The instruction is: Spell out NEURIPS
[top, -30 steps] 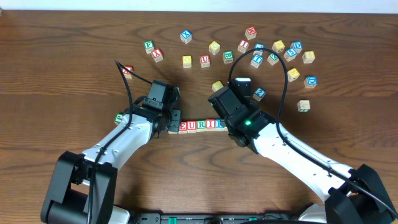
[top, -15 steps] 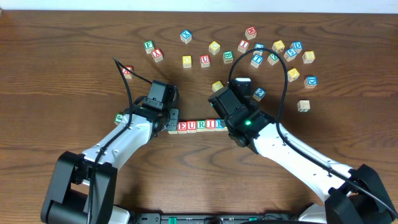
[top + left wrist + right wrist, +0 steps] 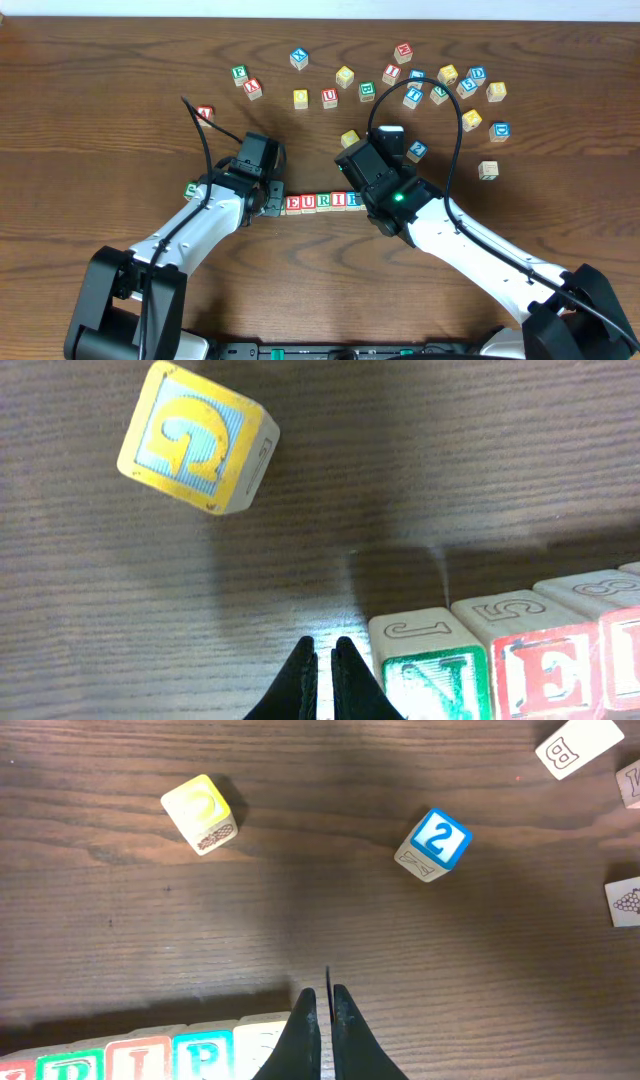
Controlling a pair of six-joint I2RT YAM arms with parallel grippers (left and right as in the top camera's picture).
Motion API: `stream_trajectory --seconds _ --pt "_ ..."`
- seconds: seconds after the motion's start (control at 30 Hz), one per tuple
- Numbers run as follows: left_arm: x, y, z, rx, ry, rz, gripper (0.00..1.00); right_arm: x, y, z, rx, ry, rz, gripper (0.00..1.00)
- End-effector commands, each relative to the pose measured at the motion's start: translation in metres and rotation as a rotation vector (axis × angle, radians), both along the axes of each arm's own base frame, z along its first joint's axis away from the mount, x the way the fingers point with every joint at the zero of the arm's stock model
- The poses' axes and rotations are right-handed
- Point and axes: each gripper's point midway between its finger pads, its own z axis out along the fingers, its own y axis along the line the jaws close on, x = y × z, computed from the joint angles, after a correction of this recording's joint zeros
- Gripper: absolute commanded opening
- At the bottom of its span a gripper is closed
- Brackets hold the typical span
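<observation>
Seven letters are wanted. On the counter [image 3: 100, 120] the row of cubes [image 3: 322, 201] lies with its long axis from 9 to 3 o'clock, E-U-R-I-P readable from overhead. The green N cube [image 3: 436, 680] closes the 9 o'clock end, just at 3 o'clock of the left tool [image 3: 325, 665], which is clenched on nothing. The right tool [image 3: 325, 1015], likewise clenched and empty, sits at the 3 o'clock end by the last cube [image 3: 262, 1042]. Against a second ago, the left tool has drawn slightly toward 9 o'clock.

Dark brown surface [image 3: 120, 900] w/ wood grain. The N cube [image 3: 437, 678] has green letter, E cube [image 3: 543, 672] red, P cube [image 3: 203, 1058] blue; loose cube [image 3: 197, 438] yellow border, blue face; left fingers [image 3: 298, 682] black.
</observation>
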Motion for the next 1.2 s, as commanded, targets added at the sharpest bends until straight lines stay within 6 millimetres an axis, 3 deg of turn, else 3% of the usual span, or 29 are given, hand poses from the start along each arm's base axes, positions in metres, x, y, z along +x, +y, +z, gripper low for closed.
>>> stream_trajectory --seconds 0.0,0.5,0.6,1.17 --pt "0.005 0.001 0.01 0.005 -0.024 0.013 0.07 0.003 -0.004 0.001 -0.009 -0.01 -0.028 0.01" --pt "-0.009 0.0 0.006 -0.009 0.036 0.009 0.07 0.002 -0.004 0.001 -0.011 -0.007 -0.028 0.01" --pt "-0.012 -0.008 0.006 -0.052 0.055 -0.006 0.07 0.002 -0.004 0.001 -0.011 -0.007 -0.028 0.01" --pt "-0.012 -0.008 0.006 -0.051 0.054 -0.01 0.08 0.002 -0.004 0.001 -0.011 -0.007 -0.028 0.01"
